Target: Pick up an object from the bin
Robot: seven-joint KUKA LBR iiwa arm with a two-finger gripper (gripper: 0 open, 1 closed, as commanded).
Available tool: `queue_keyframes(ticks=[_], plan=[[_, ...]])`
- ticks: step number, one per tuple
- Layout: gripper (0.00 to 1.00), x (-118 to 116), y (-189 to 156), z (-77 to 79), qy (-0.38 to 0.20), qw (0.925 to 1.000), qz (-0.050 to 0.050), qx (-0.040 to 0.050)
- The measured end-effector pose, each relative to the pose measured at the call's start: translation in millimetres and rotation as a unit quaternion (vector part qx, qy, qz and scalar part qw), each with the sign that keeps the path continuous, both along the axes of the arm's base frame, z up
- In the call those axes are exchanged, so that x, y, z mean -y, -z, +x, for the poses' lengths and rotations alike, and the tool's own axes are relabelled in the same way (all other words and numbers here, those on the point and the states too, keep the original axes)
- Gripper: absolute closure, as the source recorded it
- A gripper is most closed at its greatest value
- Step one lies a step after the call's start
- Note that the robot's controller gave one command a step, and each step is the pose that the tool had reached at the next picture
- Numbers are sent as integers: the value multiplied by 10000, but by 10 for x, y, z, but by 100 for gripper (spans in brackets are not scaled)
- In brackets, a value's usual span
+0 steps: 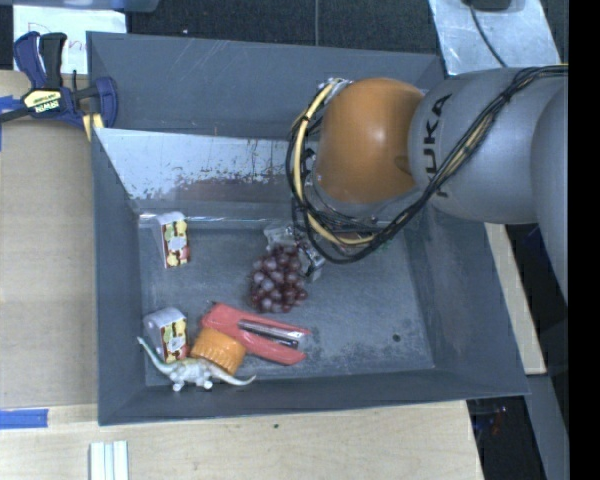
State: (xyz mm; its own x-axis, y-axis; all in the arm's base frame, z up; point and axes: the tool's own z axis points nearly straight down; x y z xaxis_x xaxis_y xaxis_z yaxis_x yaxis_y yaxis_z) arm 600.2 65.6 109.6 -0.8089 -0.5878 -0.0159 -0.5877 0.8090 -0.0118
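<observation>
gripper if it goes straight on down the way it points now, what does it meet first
Probably the dark purple bunch of grapes in the middle of the grey metal bin, just beneath the gripper; depth is unclear.

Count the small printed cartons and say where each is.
2. The back carton stands at the floor's rear left; the front carton lies at front left, beside the orange cap. The arm could hide others.

The arm [500,148] extends from the right, wrist pointed downward; the orange cover [370,143] and looped cables [302,158] sit directly above the gripper [298,248].
</observation>
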Motion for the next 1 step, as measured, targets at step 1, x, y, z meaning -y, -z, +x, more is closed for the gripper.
queue_keyframes(ticks=[1], plan=[[100, 2, -231, -3, 6, 10000, 0, -5]])
